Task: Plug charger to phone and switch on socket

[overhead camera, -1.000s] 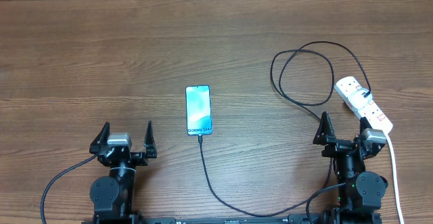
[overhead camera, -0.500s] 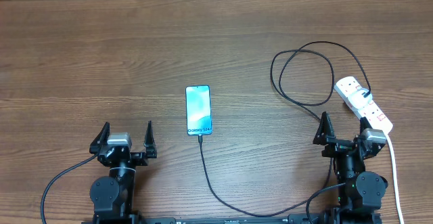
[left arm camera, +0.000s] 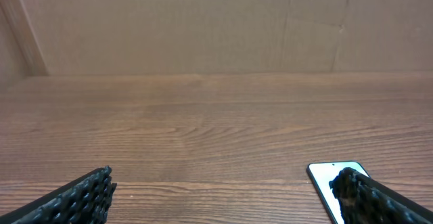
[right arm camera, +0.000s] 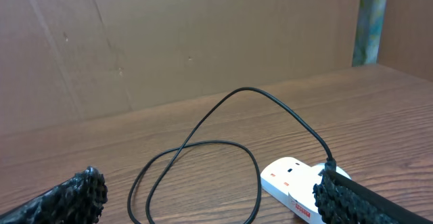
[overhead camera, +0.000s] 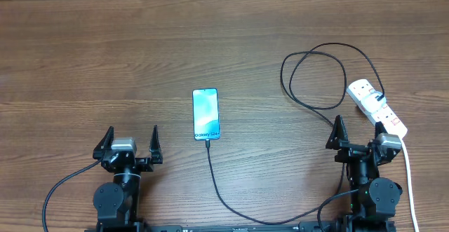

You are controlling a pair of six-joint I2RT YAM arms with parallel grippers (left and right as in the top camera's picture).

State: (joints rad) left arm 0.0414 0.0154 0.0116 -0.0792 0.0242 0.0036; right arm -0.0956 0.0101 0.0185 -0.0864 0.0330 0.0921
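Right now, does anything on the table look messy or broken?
Nothing looks broken or spilled. The charger just makes a loose, floppy loop beside the socket, which lies slanted. The phone lies flat and straight.

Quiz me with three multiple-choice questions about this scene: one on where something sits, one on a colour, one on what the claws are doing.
1. Where does the socket lie?
A. far left
B. at the right, by the right gripper
C. dead centre

2. What colour is the charger cable that meets the phone?
A. white
B. black
C. red

3. How do the left gripper and the right gripper stand?
A. both open, holding nothing
B. both shut
C. one shut on the cable

Answers:
1 B: the overhead view shows the white strip at the right.
2 B: a thin black line reaches the phone's lower edge.
3 A: each pair of fingers is spread apart with nothing between them.
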